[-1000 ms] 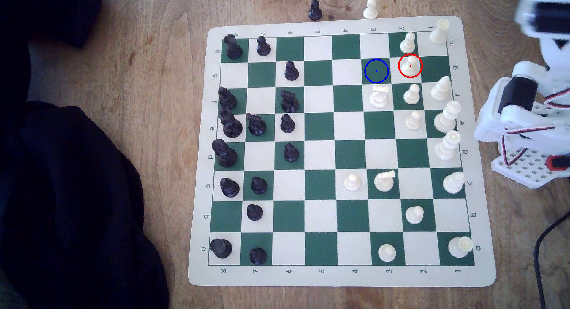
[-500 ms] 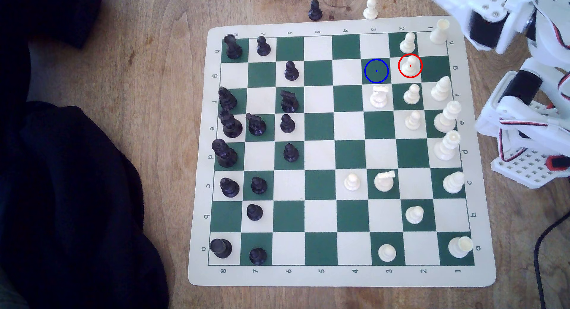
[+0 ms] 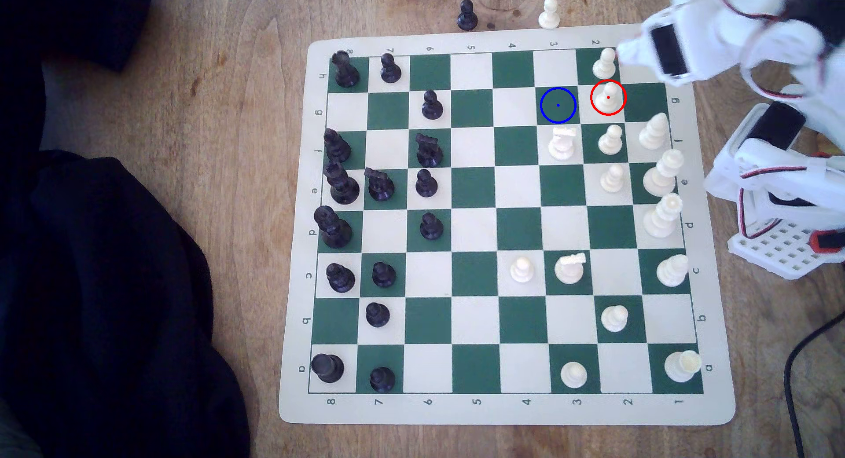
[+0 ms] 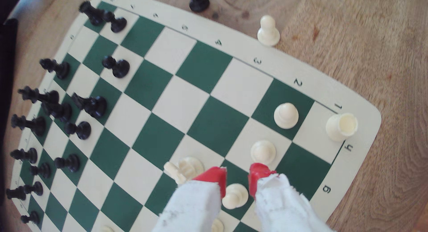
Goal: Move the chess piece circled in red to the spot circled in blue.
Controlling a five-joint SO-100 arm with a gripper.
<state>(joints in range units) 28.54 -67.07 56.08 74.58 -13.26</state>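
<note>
My pincer (image 4: 236, 176) is released: in the wrist view its two red-tipped fingers (image 4: 214, 177), wrapped in white further back, stand apart with a clear gap between them. Nothing is gripped. A white pawn (image 4: 234, 196) on a dark green square shows through that gap, but I cannot tell how high above it I hang.

The chess piece (image 3: 608, 97) I am after stands upright on its cream square, inside the red ring, in the second file from the exterior view's right. In the wrist view it (image 4: 263, 152) sits just beyond one red fingertip, untouched.

The spot (image 3: 558, 105) is the dark green square with the blue ring, next to the chess piece on the exterior view's left, and it is bare. The wrist view shows it (image 4: 217, 127) beyond my fingers.

A white knight (image 3: 562, 143) stands on the cream square just below the spot in the exterior view. Another pawn (image 3: 604, 64) stands on the square above the chess piece.

In the exterior view my arm (image 3: 676, 51) is blurred; it seems to reach over the chessboard's (image 3: 503, 414) upper right corner, near that upper pawn. The board lies on the wooden bench (image 3: 228, 51).
</note>
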